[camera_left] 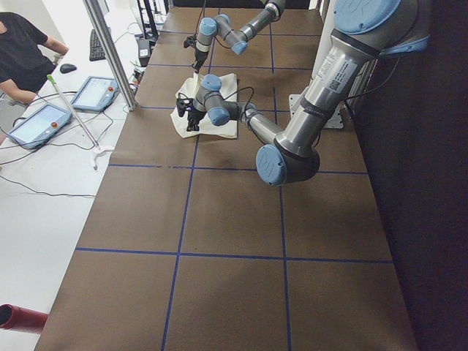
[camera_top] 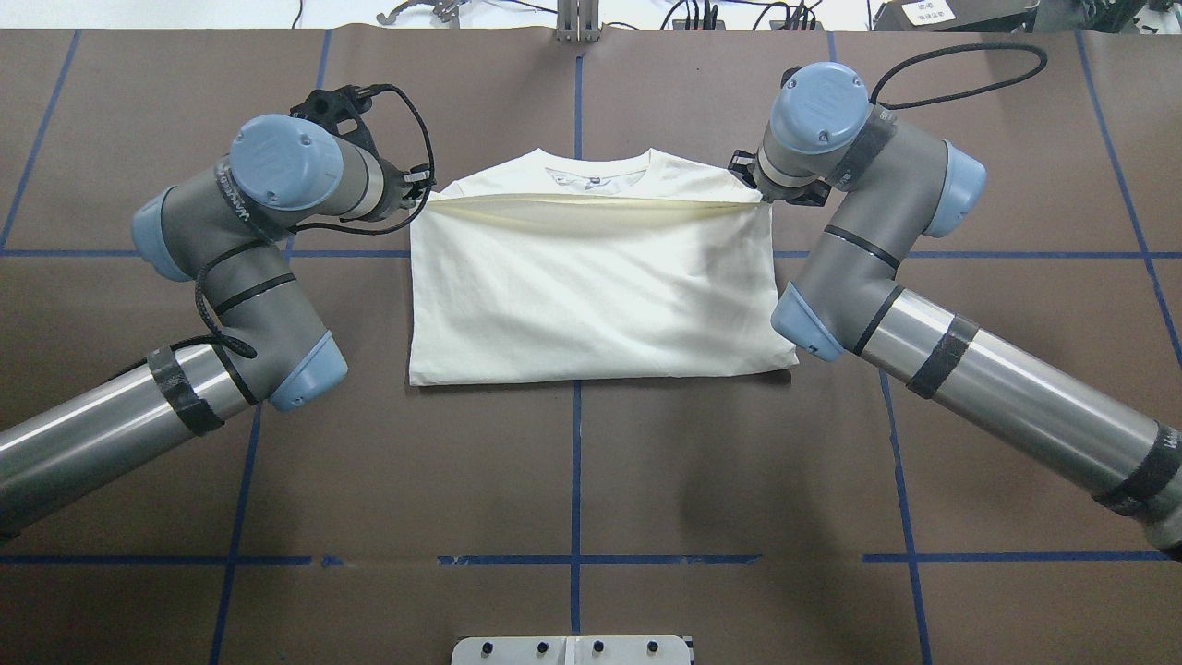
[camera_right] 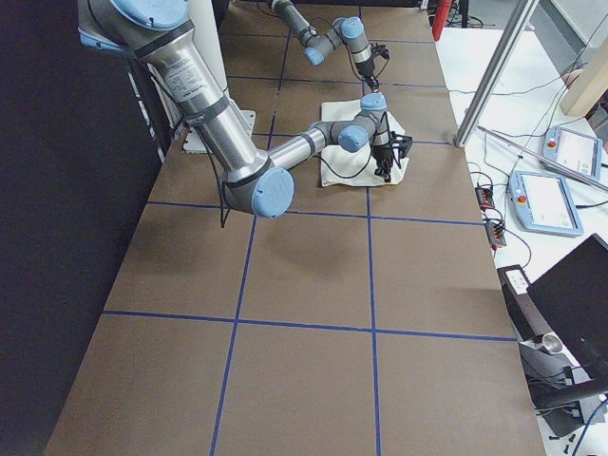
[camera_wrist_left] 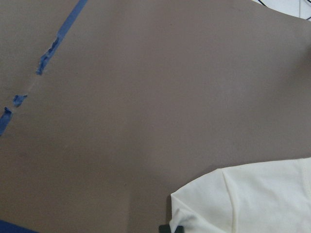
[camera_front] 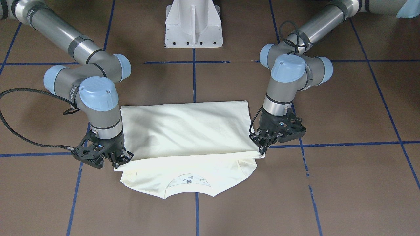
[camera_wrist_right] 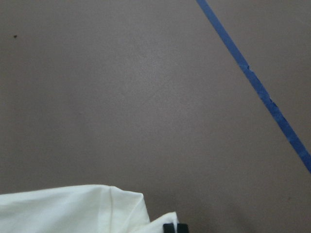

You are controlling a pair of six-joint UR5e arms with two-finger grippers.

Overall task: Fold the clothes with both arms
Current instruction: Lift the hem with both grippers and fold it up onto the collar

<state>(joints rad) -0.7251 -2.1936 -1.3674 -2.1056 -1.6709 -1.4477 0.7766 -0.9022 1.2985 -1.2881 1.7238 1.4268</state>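
Note:
The cream shirt [camera_front: 187, 131] lies plain side up on the brown table, its lower part folded over towards the neckline [camera_front: 188, 182]. The cat graphic is hidden. My left gripper [camera_front: 262, 150] is shut on one corner of the folded-over edge. My right gripper [camera_front: 119, 161] is shut on the other corner. In the overhead view the shirt [camera_top: 591, 296] spans between the left gripper [camera_top: 420, 192] and the right gripper [camera_top: 762, 192]. Each wrist view shows a cloth corner by the fingertips: left wrist [camera_wrist_left: 252, 199], right wrist [camera_wrist_right: 73, 208].
The white pedestal [camera_front: 193, 23] stands at the robot's side of the table. Blue tape lines [camera_top: 577, 462] grid the brown surface. An operator [camera_left: 22, 51], tablets [camera_left: 40, 121] and a metal post [camera_left: 110, 51] stand off the far side.

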